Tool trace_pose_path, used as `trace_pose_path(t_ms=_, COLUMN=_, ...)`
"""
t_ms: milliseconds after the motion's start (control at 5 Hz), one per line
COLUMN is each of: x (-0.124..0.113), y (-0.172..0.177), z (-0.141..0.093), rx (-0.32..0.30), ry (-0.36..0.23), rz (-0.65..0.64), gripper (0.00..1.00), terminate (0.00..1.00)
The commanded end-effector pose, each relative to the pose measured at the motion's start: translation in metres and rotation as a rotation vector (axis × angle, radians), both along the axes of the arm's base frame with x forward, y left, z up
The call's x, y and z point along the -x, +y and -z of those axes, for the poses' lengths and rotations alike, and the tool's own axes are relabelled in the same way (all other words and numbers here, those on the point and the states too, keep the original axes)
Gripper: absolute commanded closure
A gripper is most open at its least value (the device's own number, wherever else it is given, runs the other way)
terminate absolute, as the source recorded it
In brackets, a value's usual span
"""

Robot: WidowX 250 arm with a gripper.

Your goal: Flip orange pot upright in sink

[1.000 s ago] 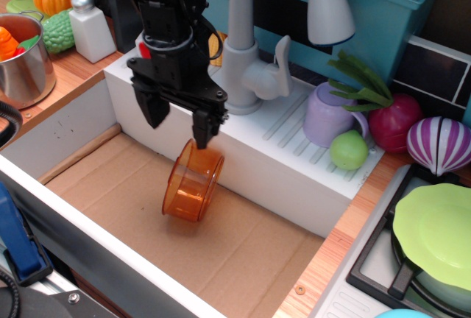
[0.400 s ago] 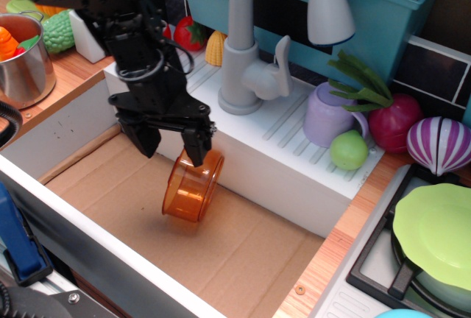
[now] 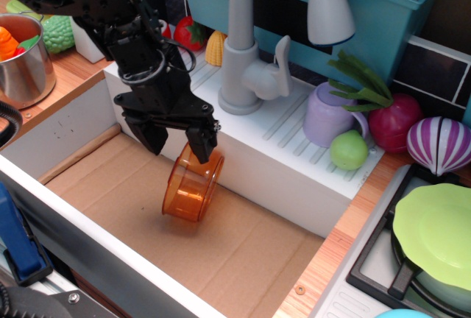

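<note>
The orange pot lies on its side on the brown cardboard bottom of the sink, its open mouth facing lower left, near the white back wall. My black gripper hangs just above and slightly left of the pot with its jaws open. One fingertip is at the pot's upper rim; the other hangs over bare cardboard to the left. Whether that finger touches the rim I cannot tell.
A grey faucet stands on the sink's back ledge. A lilac cup and a green fruit sit on the drainboard. A steel pot stands at left, a teal bin behind, a green plate at right.
My gripper has come down a little, tilting, so its right finger is now at the pot's top rim. The pot has not moved.
</note>
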State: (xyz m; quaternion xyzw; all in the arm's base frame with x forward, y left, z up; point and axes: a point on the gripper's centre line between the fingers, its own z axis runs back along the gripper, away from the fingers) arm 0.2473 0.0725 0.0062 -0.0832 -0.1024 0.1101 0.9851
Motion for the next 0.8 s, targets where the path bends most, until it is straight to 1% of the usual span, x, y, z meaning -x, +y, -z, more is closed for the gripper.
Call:
trace_pose_path(t_ms=0, x=-0.004, y=0.008, z=0.005, rx=0.011, ry=-0.047, rz=0.0, gripper=0.0, terminate=0.0)
trace_pose_path(t_ms=200, x=-0.003, y=0.01, z=0.01, rx=0.012, ry=-0.063, rz=0.003, gripper=0.0, terminate=0.0)
trace_pose_path(t_ms=400, x=-0.005, y=0.008, z=0.017, rx=0.027, ry=-0.083, rz=-0.008, gripper=0.0, terminate=0.0)
trace_pose_path(t_ms=600, x=-0.01, y=0.004, z=0.021, rx=0.033, ry=-0.086, rz=-0.043, gripper=1.0, terminate=0.0)
